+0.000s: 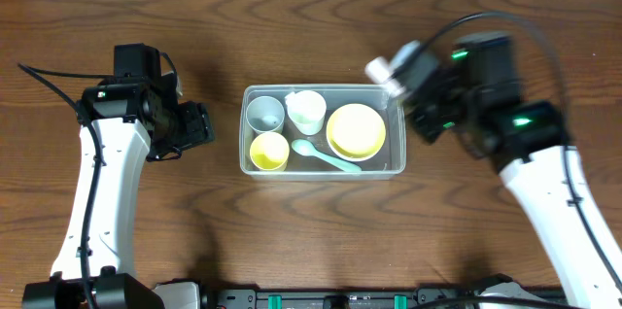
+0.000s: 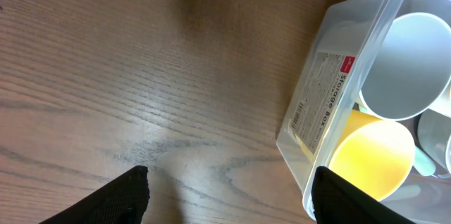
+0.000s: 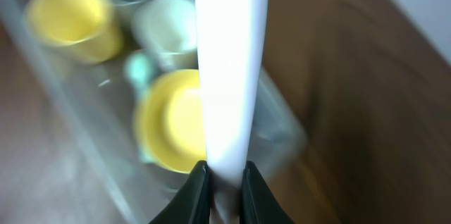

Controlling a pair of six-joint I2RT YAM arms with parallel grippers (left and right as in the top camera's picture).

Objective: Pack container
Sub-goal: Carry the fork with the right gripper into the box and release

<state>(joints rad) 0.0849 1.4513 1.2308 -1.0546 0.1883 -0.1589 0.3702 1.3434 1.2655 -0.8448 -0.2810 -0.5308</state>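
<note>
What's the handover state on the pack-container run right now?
Left gripper: open, empty, beside the container's left end.
Right gripper: shut on a white utensil, near the container's right end.
Done: grey cup, white cup, yellow cup, yellow bowl and green spoon are inside.
Left: probably set the white utensil inside and release.

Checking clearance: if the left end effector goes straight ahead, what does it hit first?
Most likely the bare table top; the container's labelled short wall is to the right of the left end effector; height is unclear.
</note>
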